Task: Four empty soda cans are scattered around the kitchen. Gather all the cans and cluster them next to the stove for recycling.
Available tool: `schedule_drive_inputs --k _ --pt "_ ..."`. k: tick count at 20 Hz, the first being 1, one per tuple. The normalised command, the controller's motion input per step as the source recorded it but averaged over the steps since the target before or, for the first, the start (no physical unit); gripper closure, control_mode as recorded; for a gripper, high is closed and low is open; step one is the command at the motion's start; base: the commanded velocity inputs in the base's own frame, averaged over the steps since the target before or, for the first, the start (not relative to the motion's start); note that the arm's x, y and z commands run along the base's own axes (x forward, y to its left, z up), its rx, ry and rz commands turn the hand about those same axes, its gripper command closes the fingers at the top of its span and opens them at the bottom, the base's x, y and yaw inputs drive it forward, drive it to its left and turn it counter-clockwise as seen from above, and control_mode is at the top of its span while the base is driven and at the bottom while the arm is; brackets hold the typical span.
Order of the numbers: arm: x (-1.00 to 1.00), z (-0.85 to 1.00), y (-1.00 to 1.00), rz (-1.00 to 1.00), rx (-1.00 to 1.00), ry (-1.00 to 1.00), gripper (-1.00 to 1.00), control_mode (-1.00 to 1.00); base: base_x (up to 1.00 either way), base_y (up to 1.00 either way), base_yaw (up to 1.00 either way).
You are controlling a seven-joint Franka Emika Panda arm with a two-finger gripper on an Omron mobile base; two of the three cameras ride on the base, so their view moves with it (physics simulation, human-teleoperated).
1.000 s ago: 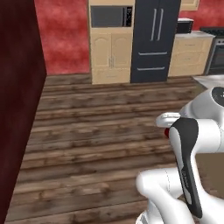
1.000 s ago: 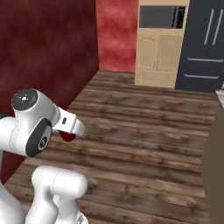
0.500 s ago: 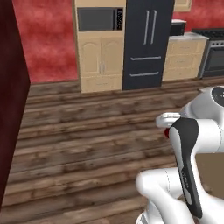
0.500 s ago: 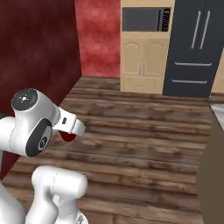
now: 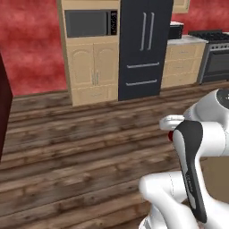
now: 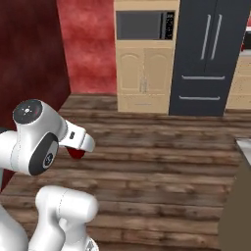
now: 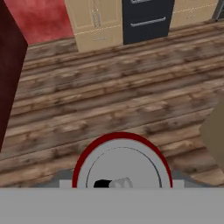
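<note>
Right now the pincer (image 7: pixel 120 186) is clenched on a red soda can (image 7: pixel 121 164), whose silver top and red rim sit right against the hand camera, between the jaws. From the base cameras a sliver of that red can (image 6: pixel 75 153) peeks out under the white wrist, tucked close to the arm's own body.

Ahead of the pincer lies open wooden floor (image 7: pixel 109 100). Beyond that stand the tan cabinets with a built-in microwave (image 5: pixel 91 23), and just to their right the dark fridge (image 5: pixel 144 44). Further right again, past a tan counter, the stove (image 5: pixel 216 58) shows at the far edge of the left base view, well apart from the pincer. A dark red wall (image 7: pixel 8 74) closes the left side.

The step in hand looks like carrying this can over to the stove. To do it well, keep the grip firm and the can held upright and close in while the base drives, steer right of the fridge, and hold off releasing until the pincer is over the counter beside the burners.
</note>
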Motion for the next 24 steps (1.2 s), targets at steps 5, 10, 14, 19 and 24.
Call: schedule_drive_inputs --k 5,10,14,19,24 --pt "0.0 0.0 0.0 0.0 0.0 0.0 1.0 1.0 0.94 0.0 -0.22" --pt "0.0 0.0 0.0 0.0 0.0 0.0 1.0 1.0 0.92 0.0 -0.21" --pt "0.0 0.0 0.0 0.0 0.0 0.0 1.0 1.0 0.88 0.0 -0.2" --pt "0.0 0.0 0.0 0.0 0.0 0.0 1.0 1.0 0.84 0.0 -0.19" --pt "0.0 0.0 0.0 0.0 0.0 0.0 1.0 1.0 0.84 -0.04 -0.19"
